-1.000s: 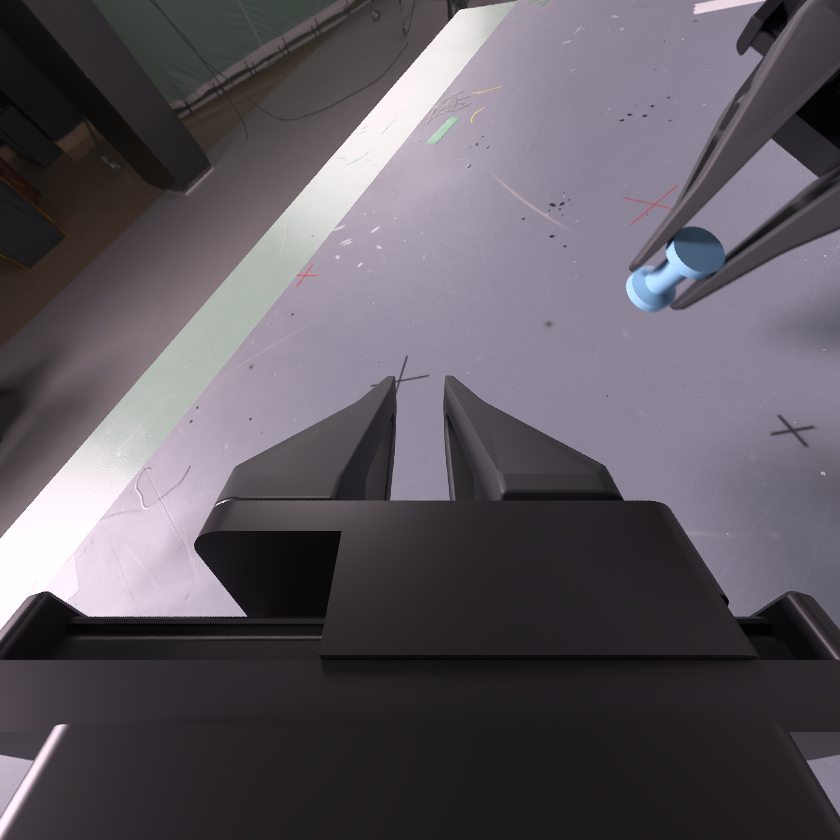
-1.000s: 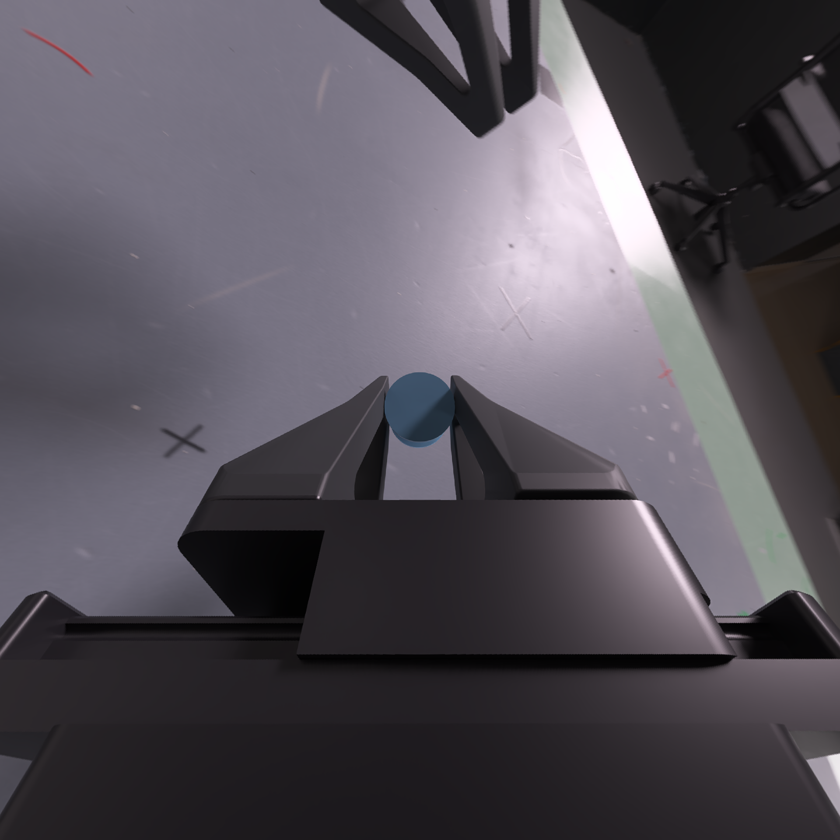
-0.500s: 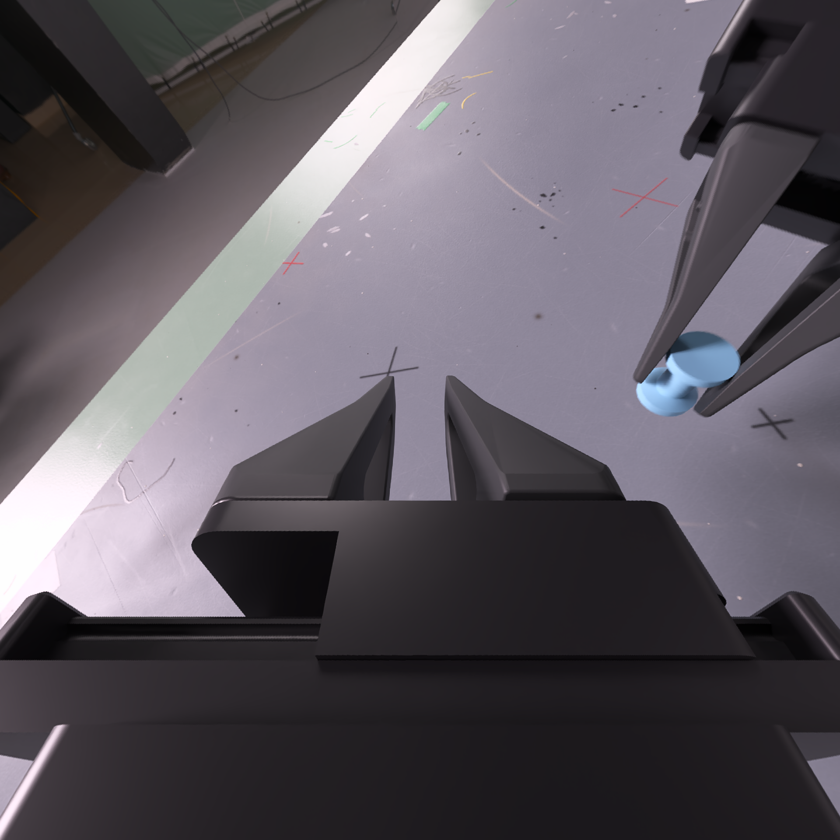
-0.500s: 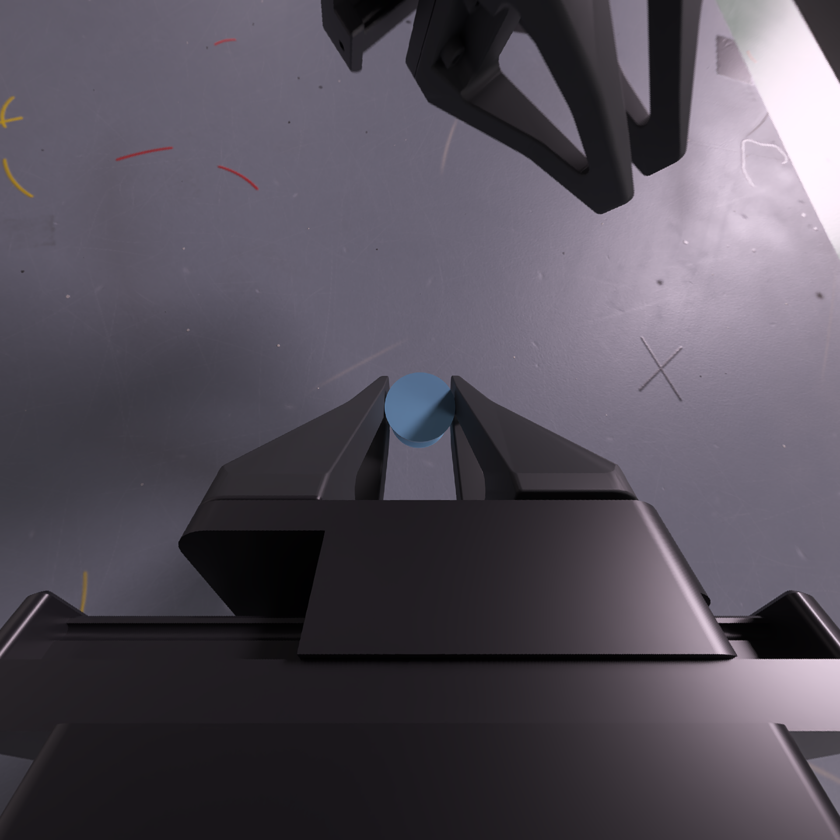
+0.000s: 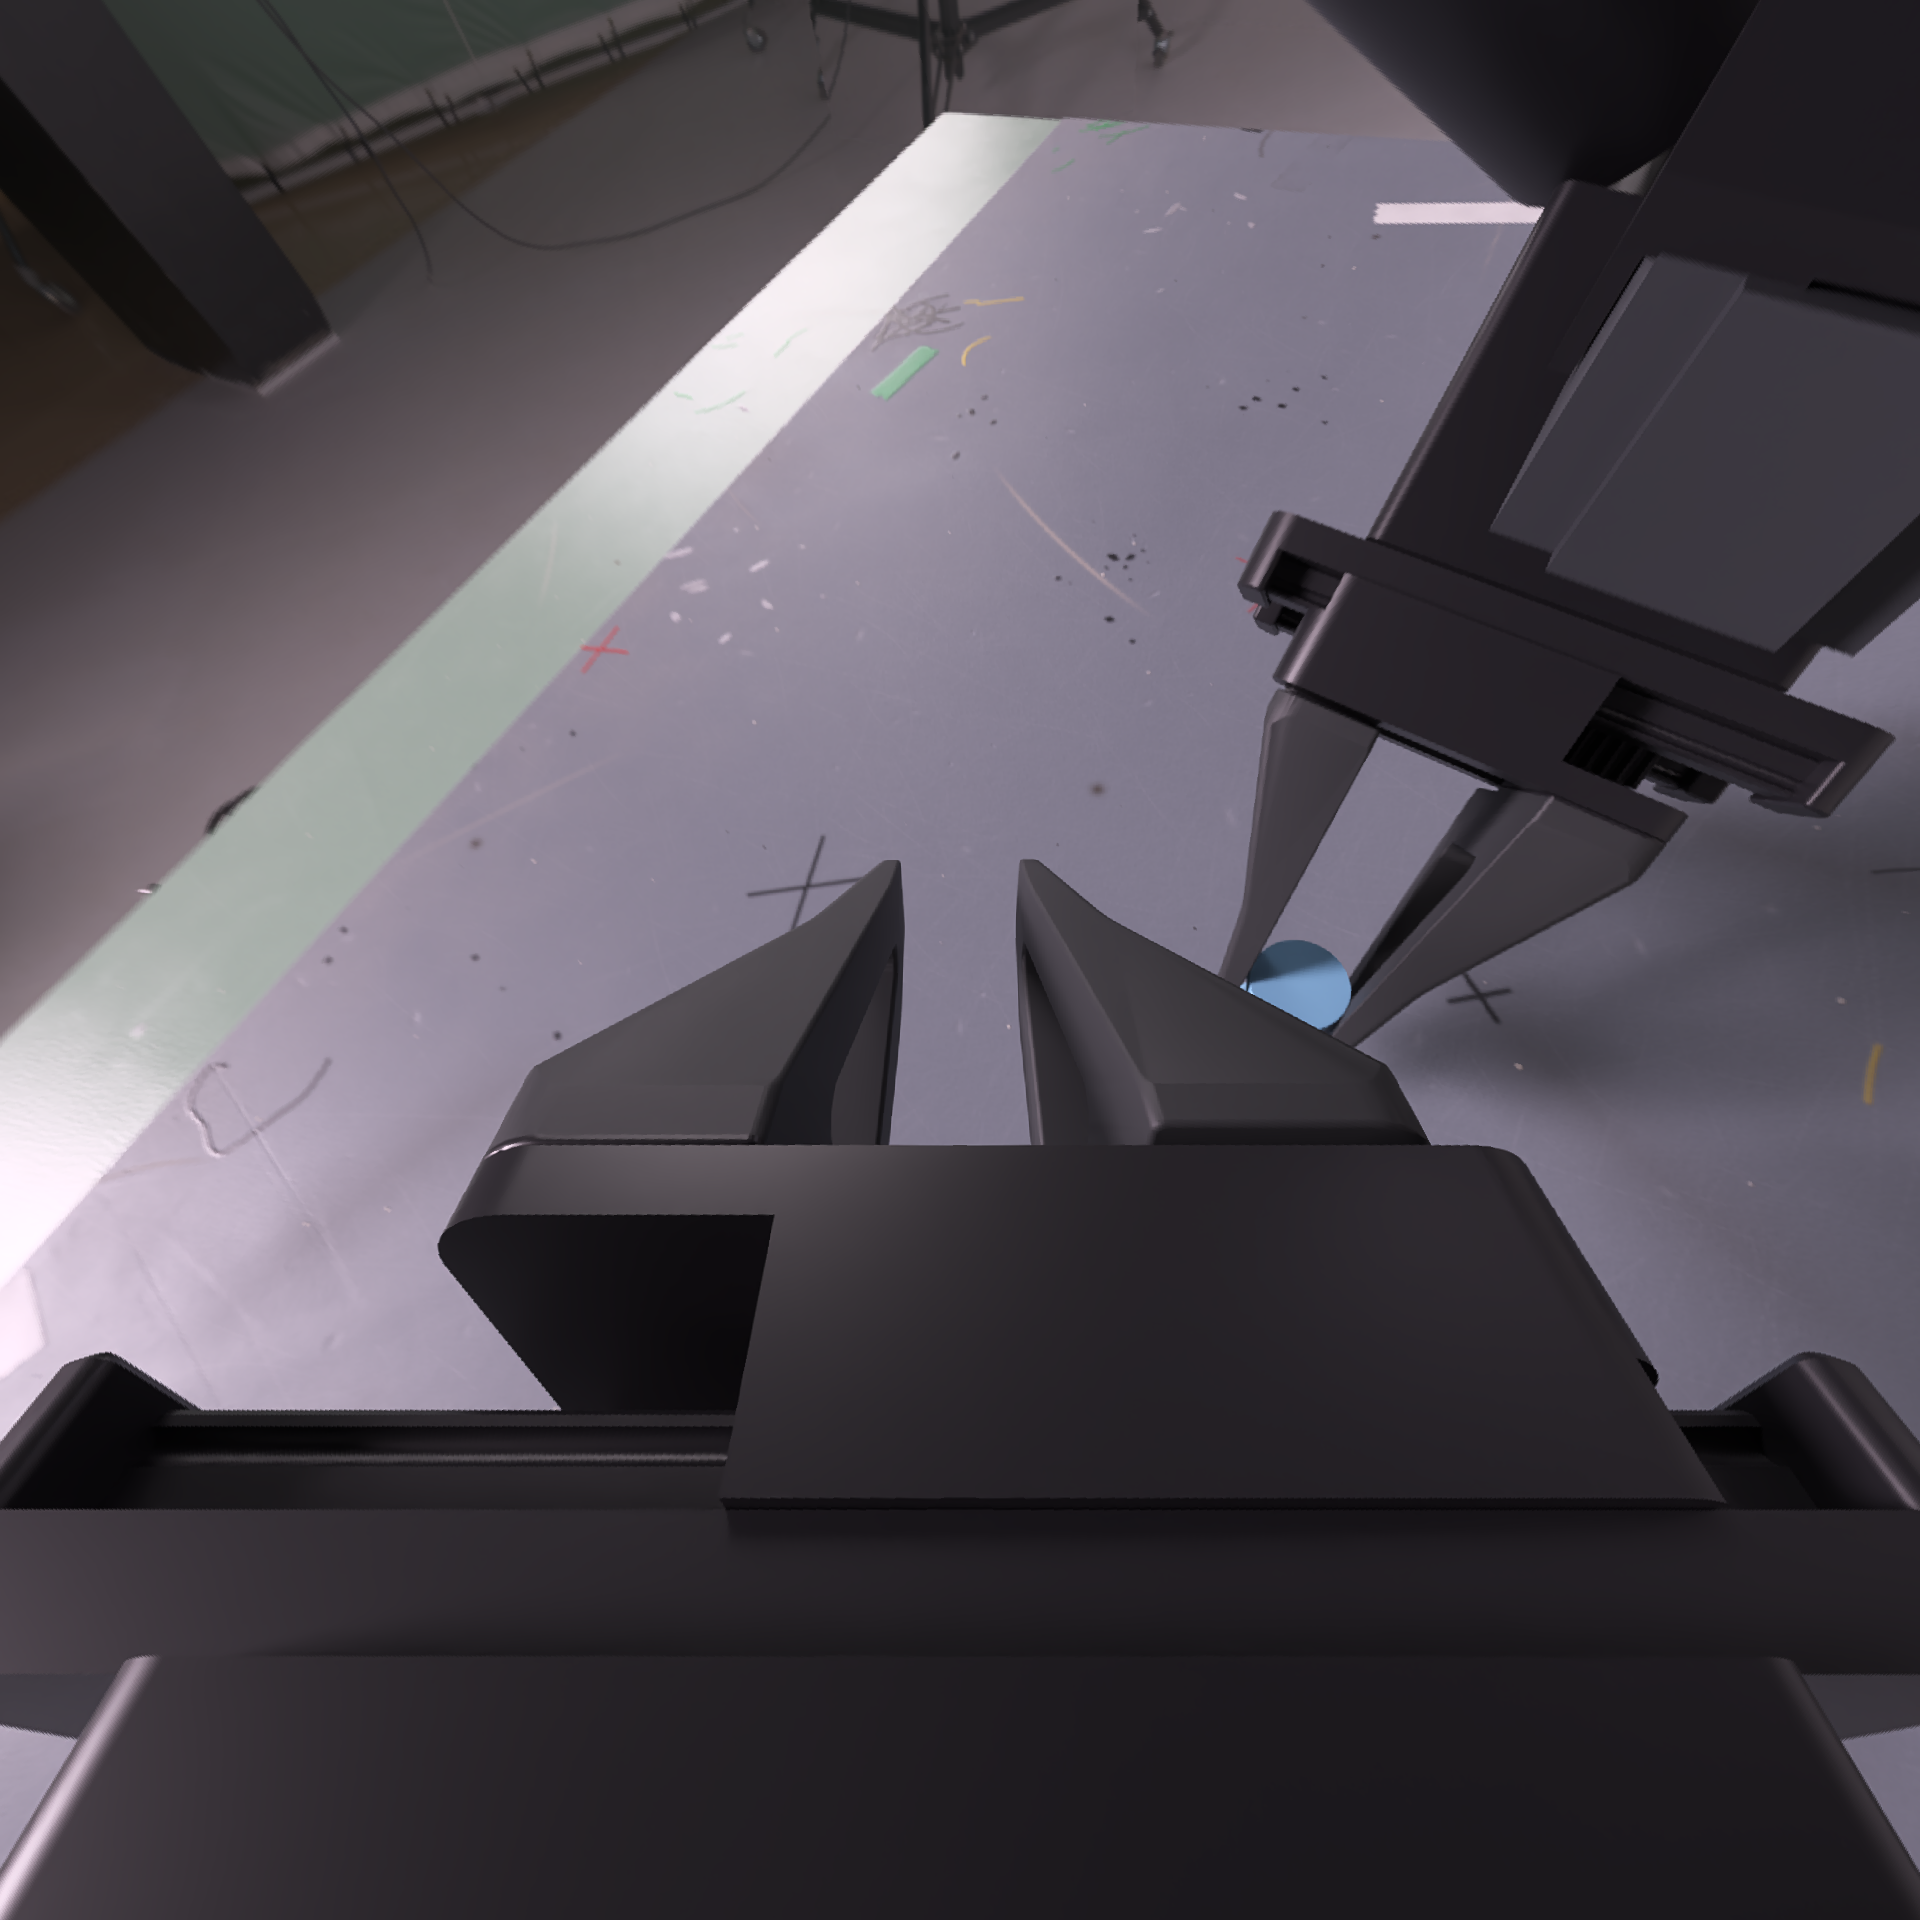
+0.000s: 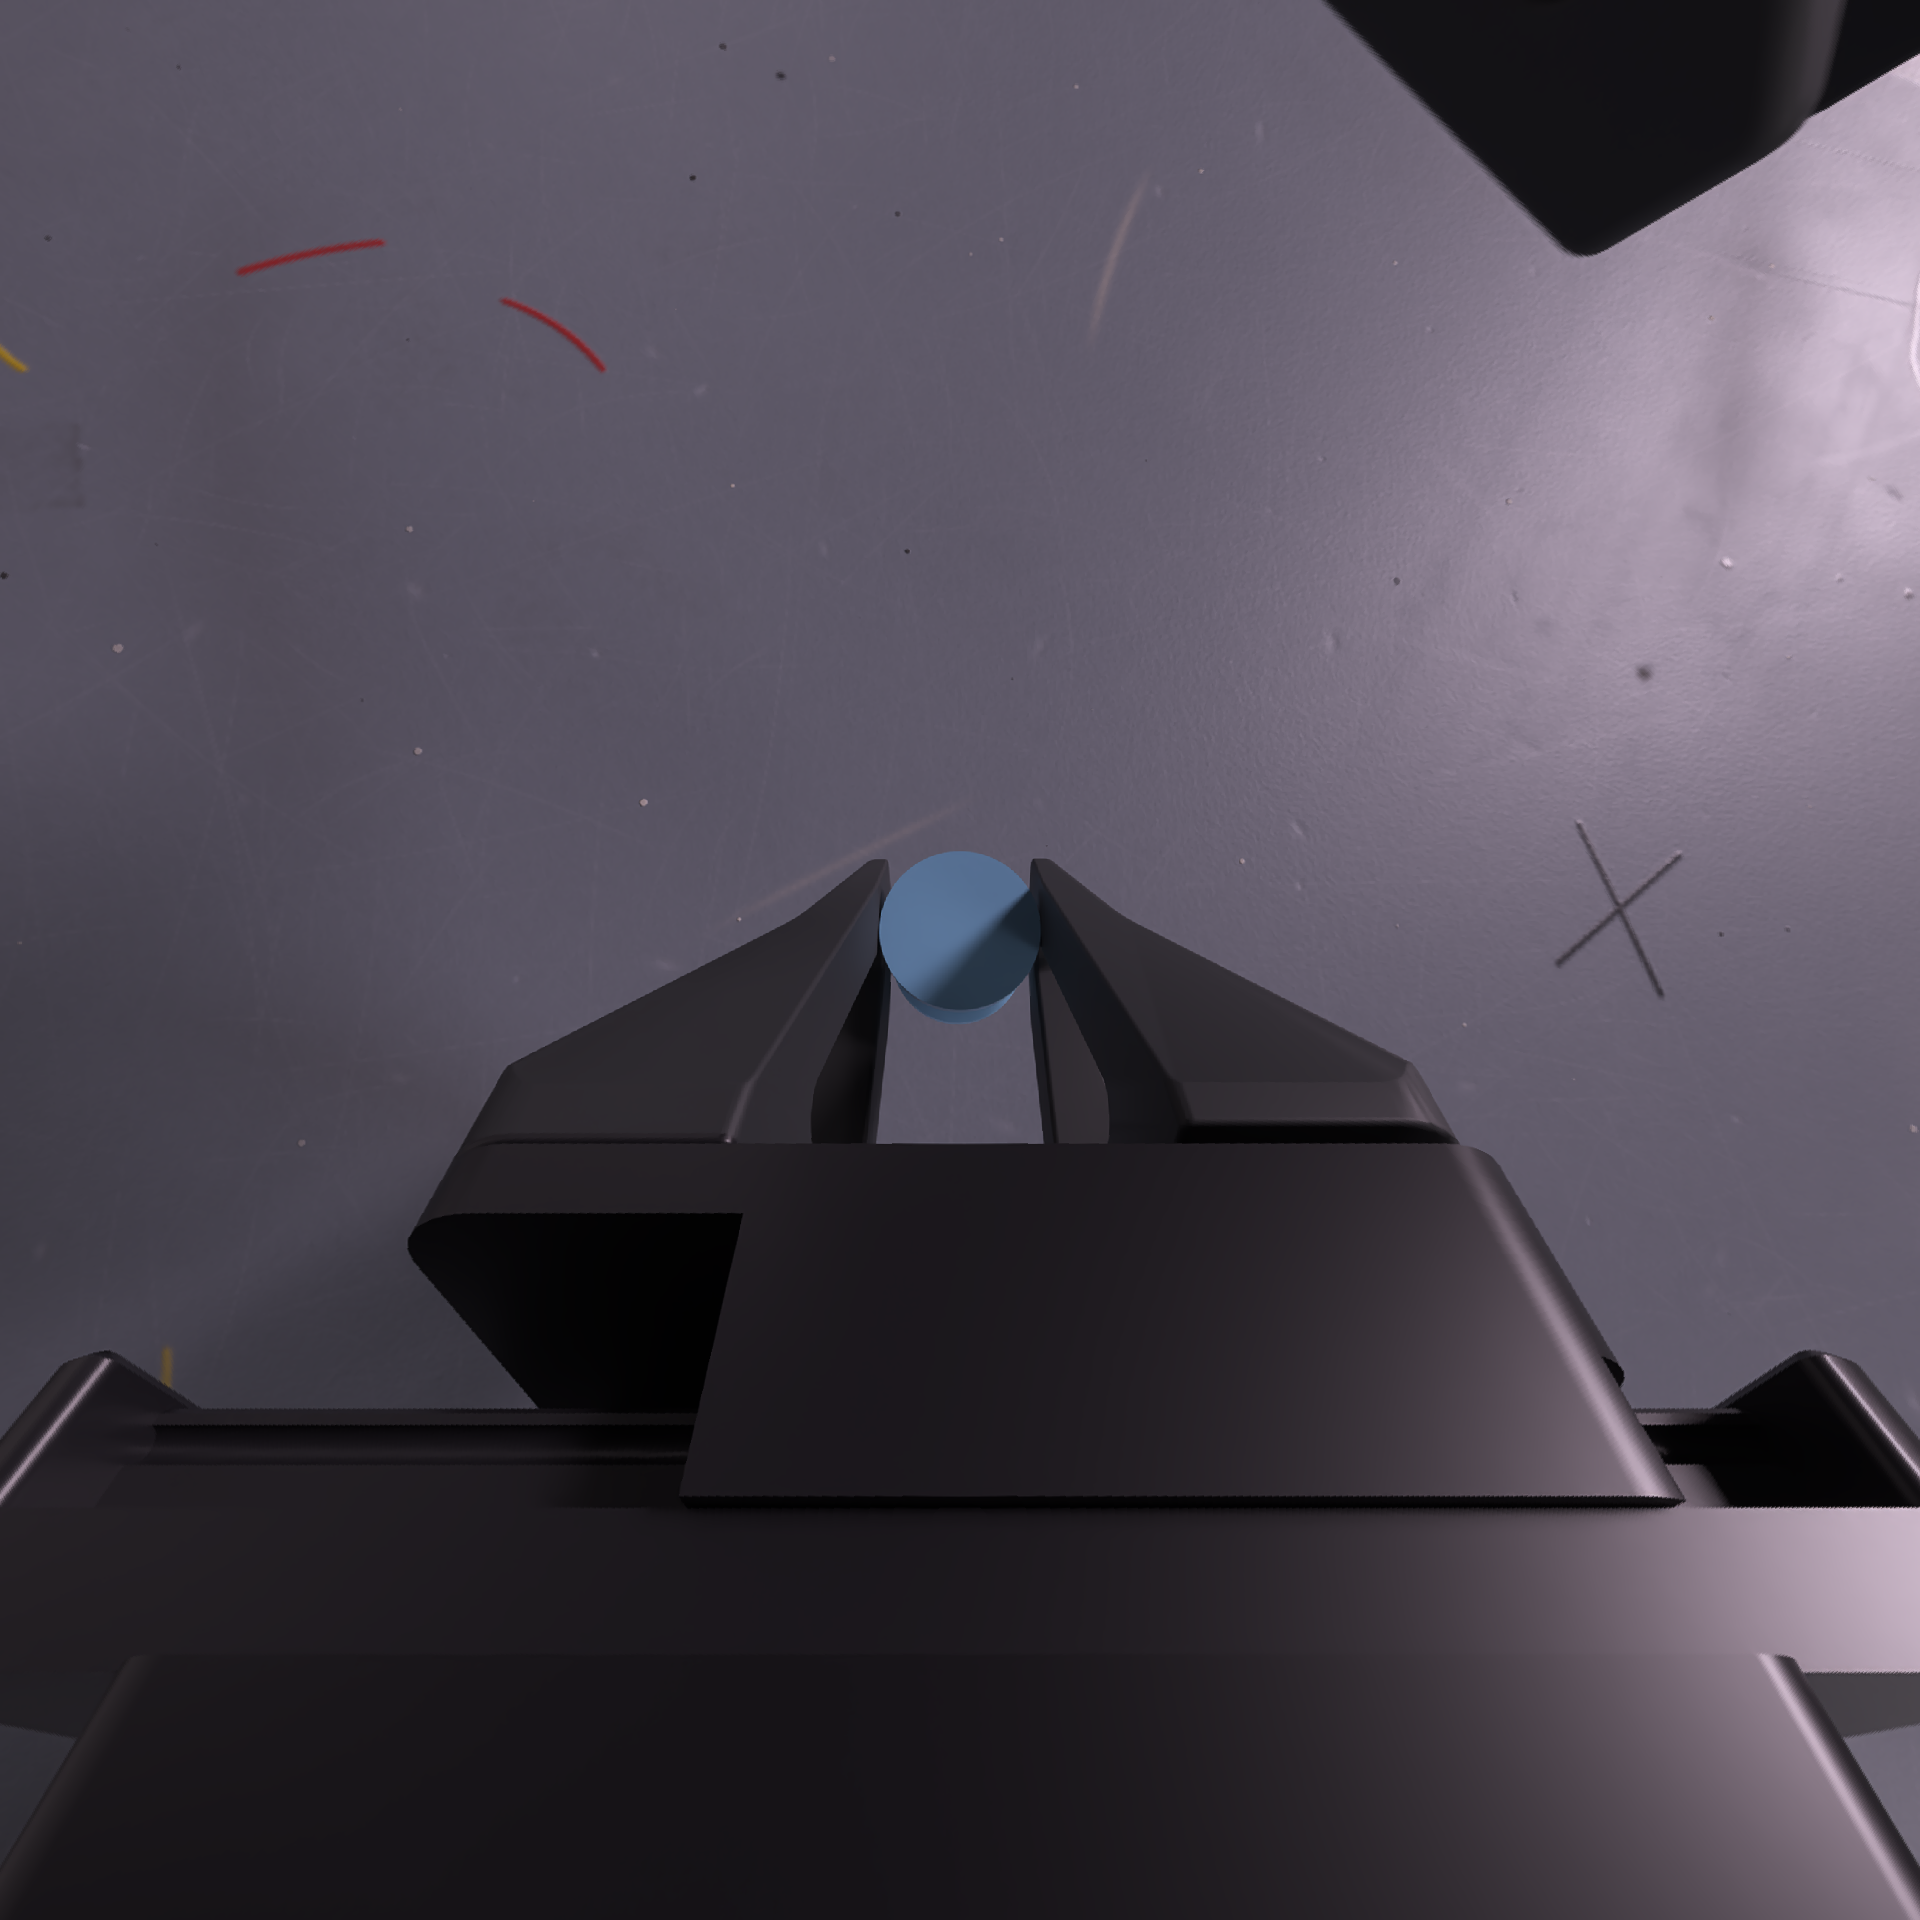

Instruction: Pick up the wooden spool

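Looking along the left gripper (image 5: 959,883) in its own wrist view, two dark fingers stand a narrow gap apart with nothing between them, above a scuffed grey table (image 5: 883,665). A black cross mark (image 5: 805,885) lies at about 9 o'clock from the fingertips, a red cross (image 5: 603,651) farther off at 10 o'clock, and a green strip (image 5: 904,372) near 12 o'clock. At 3 o'clock the right gripper (image 5: 1294,997) reaches down from the upper right, pinching the blue spool (image 5: 1299,982). The left gripper's own right finger hides the spool's lower left part, so its long axis is hard to judge here.

From the right wrist view, the right gripper (image 6: 958,878) is clamped on the spool (image 6: 956,925) at its fingertips. One round end faces the camera, so the long axis seems to run away from the lens. Red curved marks (image 6: 551,330) lie at 11 o'clock, a black cross (image 6: 1618,909) at 3 o'clock, and a dark body (image 6: 1621,104) fills the 1 o'clock corner.
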Robot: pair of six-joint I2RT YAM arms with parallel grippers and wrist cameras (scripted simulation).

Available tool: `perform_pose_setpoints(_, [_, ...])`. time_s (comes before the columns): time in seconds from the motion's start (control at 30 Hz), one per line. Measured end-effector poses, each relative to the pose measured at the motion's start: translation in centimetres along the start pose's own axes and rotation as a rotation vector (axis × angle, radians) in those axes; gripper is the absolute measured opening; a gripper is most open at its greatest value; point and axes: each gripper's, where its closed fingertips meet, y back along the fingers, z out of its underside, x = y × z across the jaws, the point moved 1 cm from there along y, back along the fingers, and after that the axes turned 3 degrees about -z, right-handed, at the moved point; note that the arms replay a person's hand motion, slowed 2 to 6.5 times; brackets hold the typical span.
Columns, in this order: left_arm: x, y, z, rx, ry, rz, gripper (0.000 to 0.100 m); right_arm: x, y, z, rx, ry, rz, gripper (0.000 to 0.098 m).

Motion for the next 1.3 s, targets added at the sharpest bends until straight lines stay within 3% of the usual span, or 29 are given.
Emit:
perform_pose_setpoints(0.27, [-0.1,-0.2,2.6,0.01,0.181,0.075,0.019,-0.2,-0.4,0.3,-0.017,-0.019,-0.022,0.0222])
perform_pose_setpoints(0.47, [1.1,-0.6,4.3,0.016,0.246,0.155,0.019,-0.2,-0.5,0.7,-0.03,-0.033,-0.013,0.0221])
perform_pose_setpoints(0.97, [2.6,-2.0,6.7,-0.07,0.205,0.246,0.025,-0.4,-0.6,1.1,-0.025,-0.057,-0.022,0.0222])
perform_pose_setpoints(1.3, [4.1,-2.0,7.1,-0.08,0.121,0.315,0.029,-0.3,-0.5,1.2,-0.014,-0.066,-0.029,0.0222])
